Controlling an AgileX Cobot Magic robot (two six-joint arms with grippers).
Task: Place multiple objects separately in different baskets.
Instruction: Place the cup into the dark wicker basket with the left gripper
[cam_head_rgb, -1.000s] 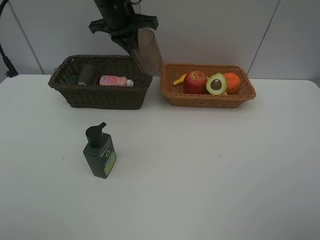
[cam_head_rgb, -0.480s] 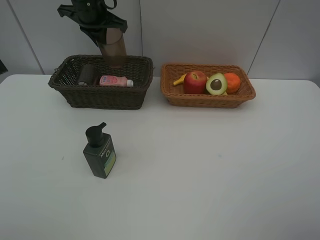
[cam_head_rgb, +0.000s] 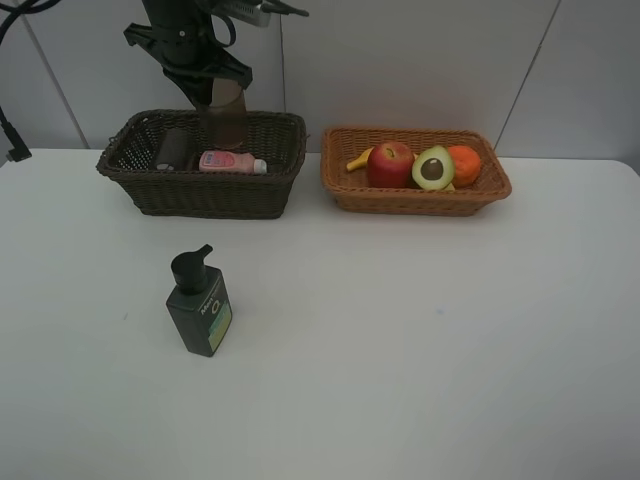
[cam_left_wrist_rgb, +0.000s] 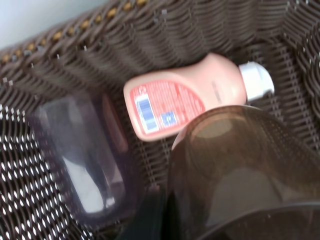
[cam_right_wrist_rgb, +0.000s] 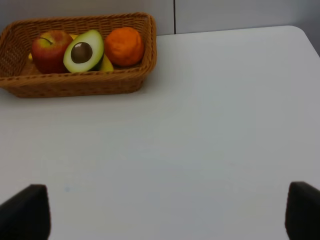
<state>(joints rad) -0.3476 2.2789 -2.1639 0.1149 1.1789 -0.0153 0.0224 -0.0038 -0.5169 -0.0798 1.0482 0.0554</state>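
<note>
Up over the dark basket (cam_head_rgb: 200, 165), the left gripper (cam_head_rgb: 215, 85) has its fingers clamped on a brownish cup (cam_head_rgb: 226, 115), which hangs upright below them with its lower end inside the basket's rim. Under the fingers, on the basket floor, lies a pink bottle (cam_left_wrist_rgb: 187, 95) on its side, white cap (cam_left_wrist_rgb: 256, 81) pointing away from the second cup (cam_left_wrist_rgb: 82, 157). That second cup also lies on its side, just beside the bottle and to the far side of it from the held cup. The held cup (cam_left_wrist_rgb: 245, 175) fills the near part of the left wrist view and covers one edge of the bottle.

Well apart from these fingers, in the tan basket (cam_head_rgb: 415, 170), sit the apple (cam_head_rgb: 390, 164), the avocado half (cam_head_rgb: 433, 167) with its pit facing out, the orange (cam_head_rgb: 464, 163) and the banana (cam_head_rgb: 359, 159), mostly hidden behind the apple. The pump bottle (cam_head_rgb: 200, 303) stands upright on the white table (cam_head_rgb: 420, 340), in front of the dark basket and clear of both.

The right gripper's fingers (cam_right_wrist_rgb: 25, 212) stand wide apart and hold nothing; bare table lies between them, and the tan basket (cam_right_wrist_rgb: 75, 85) is well beyond their tips.
</note>
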